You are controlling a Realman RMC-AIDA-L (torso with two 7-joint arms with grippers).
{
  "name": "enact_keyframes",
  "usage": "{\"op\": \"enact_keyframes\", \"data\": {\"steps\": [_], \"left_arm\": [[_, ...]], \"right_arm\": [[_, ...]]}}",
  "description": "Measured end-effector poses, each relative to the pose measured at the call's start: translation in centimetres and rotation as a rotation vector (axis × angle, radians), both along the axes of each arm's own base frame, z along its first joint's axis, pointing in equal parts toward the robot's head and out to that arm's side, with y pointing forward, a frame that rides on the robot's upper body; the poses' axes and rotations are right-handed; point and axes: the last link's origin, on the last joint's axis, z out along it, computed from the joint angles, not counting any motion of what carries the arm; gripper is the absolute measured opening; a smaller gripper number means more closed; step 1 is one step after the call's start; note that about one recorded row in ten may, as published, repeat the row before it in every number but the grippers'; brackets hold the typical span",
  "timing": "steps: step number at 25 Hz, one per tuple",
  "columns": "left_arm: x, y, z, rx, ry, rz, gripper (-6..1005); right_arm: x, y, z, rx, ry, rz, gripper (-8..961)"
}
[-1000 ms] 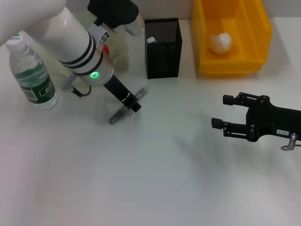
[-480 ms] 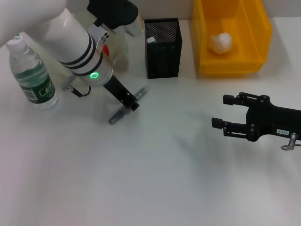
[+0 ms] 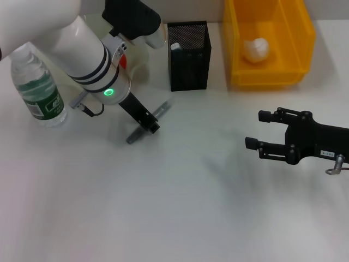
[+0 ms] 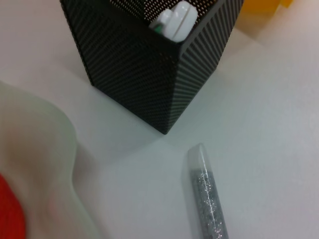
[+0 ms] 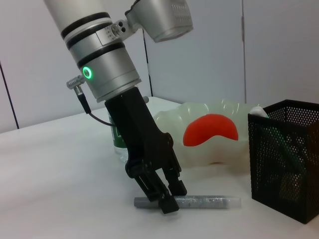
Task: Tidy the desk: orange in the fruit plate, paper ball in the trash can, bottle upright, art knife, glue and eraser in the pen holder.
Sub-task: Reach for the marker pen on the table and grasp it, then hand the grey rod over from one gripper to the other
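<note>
Head view first: the left gripper point(image 3: 152, 127) is down at the white desk point(image 3: 180, 207), its fingers set either side of the grey glitter glue stick point(image 3: 146, 123), which lies flat in front of the black mesh pen holder point(image 3: 188, 55). From the right wrist view the jaws look parted around the stick, tips at the desk, not clearly pinching it (hard to say if they touch). Something white pokes up inside the pen holder. The water bottle point(image 3: 37, 90) stands upright at the left, and behind the arm sits the pale fruit plate point(image 5: 219, 134) with the orange point(image 5: 212, 128) in it. The paper ball point(image 3: 256, 49) lies in the yellow bin point(image 3: 270, 41). The right gripper point(image 3: 255, 130) hovers well off to the right, fingers spread with nothing between them.
</note>
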Motion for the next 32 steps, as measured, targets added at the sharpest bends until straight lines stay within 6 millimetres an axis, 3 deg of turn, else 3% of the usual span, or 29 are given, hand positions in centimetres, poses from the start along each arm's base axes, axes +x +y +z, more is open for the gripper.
{"op": "enact_keyframes", "data": {"steps": [7,12,32], "left_arm": [[-0.11,0.10,0.01,0.007,0.003,-0.003,391],[-0.19,0.10,0.02,0.008,0.005,-0.003,258],[-0.30,0.09,-0.04,0.000,0.011,-0.014,180]], "right_arm": [[-0.05,0.04,0.00,0.000,0.000,0.002,649],[-0.06,0.08,0.03,0.000,0.002,-0.001,645],[-0.15,0.27,0.07,0.003,0.003,-0.003,630]]}}
